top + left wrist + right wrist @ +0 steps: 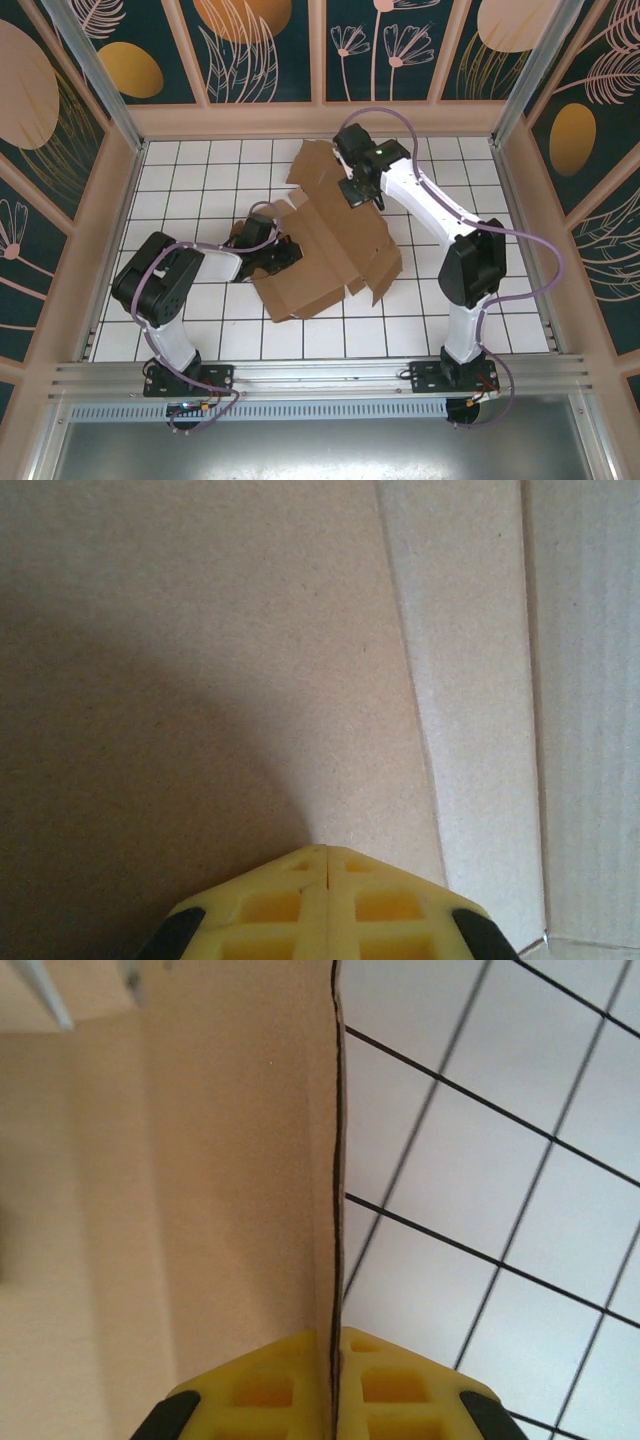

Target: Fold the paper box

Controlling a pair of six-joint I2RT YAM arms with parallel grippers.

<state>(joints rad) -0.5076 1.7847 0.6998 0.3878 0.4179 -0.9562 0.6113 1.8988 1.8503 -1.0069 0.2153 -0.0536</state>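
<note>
Contact starts on the left: the left gripper (283, 252) sits at the left edge of the paper box (325, 255). Its wrist view shows the fingers (270, 908) pressed together with nothing visible between them, and cardboard close ahead. The box lies half-opened in the middle of the tiled surface (200, 180), between the two arms, its long axis running obliquely from far-left to near-right. At its far side the right gripper (358, 192) is clamped on a raised flap, whose thin edge runs straight between the fingers in the wrist view. The next fold probably turns on that hold: the sheet stretches from the right gripper back toward the left one, which is nearer the main panel.
</note>
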